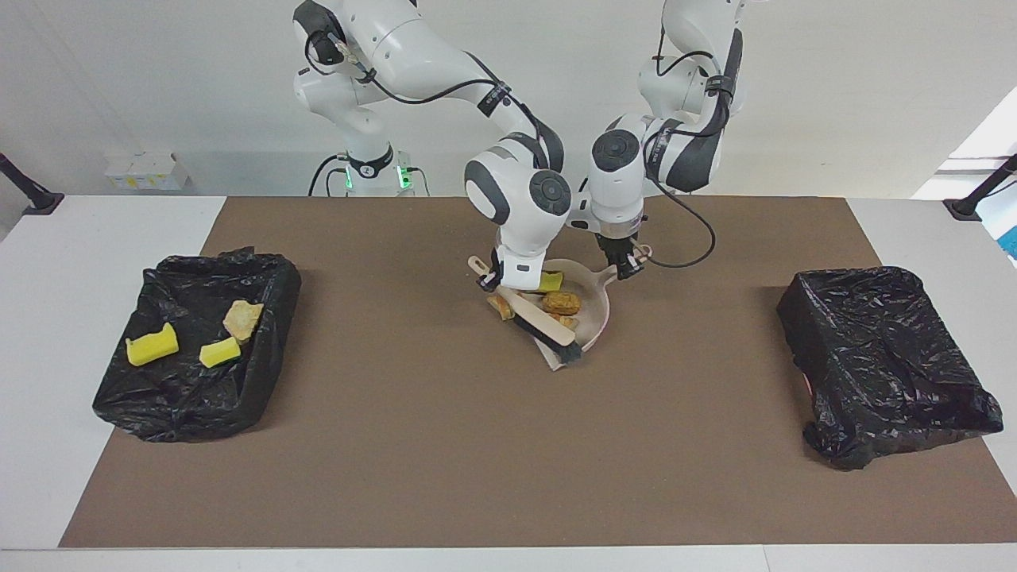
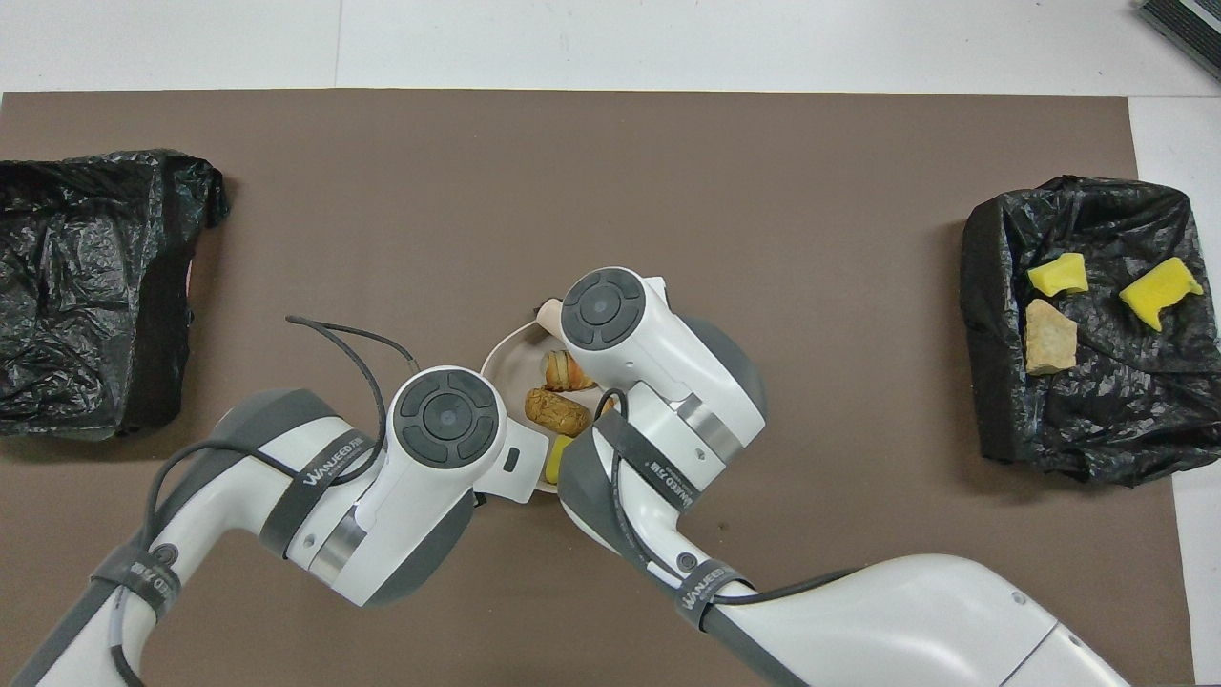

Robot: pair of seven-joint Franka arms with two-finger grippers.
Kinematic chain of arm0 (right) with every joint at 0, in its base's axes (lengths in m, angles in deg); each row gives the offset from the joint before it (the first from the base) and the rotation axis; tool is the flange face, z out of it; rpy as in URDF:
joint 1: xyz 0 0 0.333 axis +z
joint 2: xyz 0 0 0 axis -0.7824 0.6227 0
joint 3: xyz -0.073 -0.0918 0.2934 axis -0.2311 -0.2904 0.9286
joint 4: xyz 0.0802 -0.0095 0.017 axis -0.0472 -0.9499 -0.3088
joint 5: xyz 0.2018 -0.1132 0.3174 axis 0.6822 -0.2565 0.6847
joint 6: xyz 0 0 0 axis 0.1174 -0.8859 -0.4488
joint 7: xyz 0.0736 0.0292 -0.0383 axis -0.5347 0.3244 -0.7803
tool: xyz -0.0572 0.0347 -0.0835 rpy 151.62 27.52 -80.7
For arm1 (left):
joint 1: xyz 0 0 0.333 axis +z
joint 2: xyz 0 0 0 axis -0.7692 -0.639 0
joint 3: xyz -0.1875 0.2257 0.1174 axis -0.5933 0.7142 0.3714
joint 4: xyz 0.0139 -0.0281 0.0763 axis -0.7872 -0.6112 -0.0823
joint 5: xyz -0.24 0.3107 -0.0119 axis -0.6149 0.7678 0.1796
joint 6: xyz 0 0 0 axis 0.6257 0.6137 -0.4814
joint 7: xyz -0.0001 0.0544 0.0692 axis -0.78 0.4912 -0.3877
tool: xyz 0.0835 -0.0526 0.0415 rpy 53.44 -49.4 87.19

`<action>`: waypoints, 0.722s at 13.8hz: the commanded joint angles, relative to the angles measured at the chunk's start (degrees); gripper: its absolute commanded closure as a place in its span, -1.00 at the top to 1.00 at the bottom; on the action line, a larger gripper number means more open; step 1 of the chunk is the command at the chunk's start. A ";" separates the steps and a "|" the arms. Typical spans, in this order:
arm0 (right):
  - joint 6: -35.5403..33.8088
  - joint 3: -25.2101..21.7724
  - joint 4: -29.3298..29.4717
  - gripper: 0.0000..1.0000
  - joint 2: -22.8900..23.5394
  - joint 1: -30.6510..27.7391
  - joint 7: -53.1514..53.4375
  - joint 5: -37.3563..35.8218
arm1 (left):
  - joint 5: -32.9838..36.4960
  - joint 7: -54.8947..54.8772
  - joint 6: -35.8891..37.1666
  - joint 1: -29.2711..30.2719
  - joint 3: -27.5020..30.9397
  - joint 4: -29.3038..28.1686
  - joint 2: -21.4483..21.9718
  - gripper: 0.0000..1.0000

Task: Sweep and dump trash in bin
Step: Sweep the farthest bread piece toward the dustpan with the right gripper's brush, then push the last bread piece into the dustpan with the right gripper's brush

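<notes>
The beige dustpan (image 1: 597,314) sits mid-table, and my left gripper (image 1: 628,264) is shut on its handle. My right gripper (image 1: 491,280) is shut on the handle of the beige brush (image 1: 544,326), whose black bristles lie across the pan's mouth. Inside the pan are trash pieces: a yellow sponge chunk (image 1: 550,280), a brown bread piece (image 1: 562,302) and a golden croissant-like piece (image 2: 565,372). Another golden piece (image 1: 502,306) lies by the brush handle at the pan's edge. The black-lined bin (image 1: 159,389) at the right arm's end holds two yellow sponge scraps and a tan piece (image 1: 242,318).
A second black-lined bin (image 1: 882,365) stands at the left arm's end of the brown mat (image 1: 508,461). In the overhead view both wrists cover the grippers and part of the dustpan (image 2: 501,353).
</notes>
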 commanded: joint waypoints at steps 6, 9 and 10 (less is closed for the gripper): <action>-15.98 0.36 0.76 -1.00 -8.78 -9.45 0.22 6.18 | 0.23 -8.25 -3.78 1.48 -0.13 -0.97 0.18 -1.00; -13.65 0.36 -10.81 -1.00 -14.75 -11.13 9.61 8.37 | 0.23 -10.36 -4.05 1.39 -0.13 -1.06 0.18 -1.00; -8.93 0.36 -15.99 -1.00 -17.29 -11.83 10.24 10.30 | 0.23 -10.36 -3.87 1.30 -0.13 -1.24 0.27 -1.00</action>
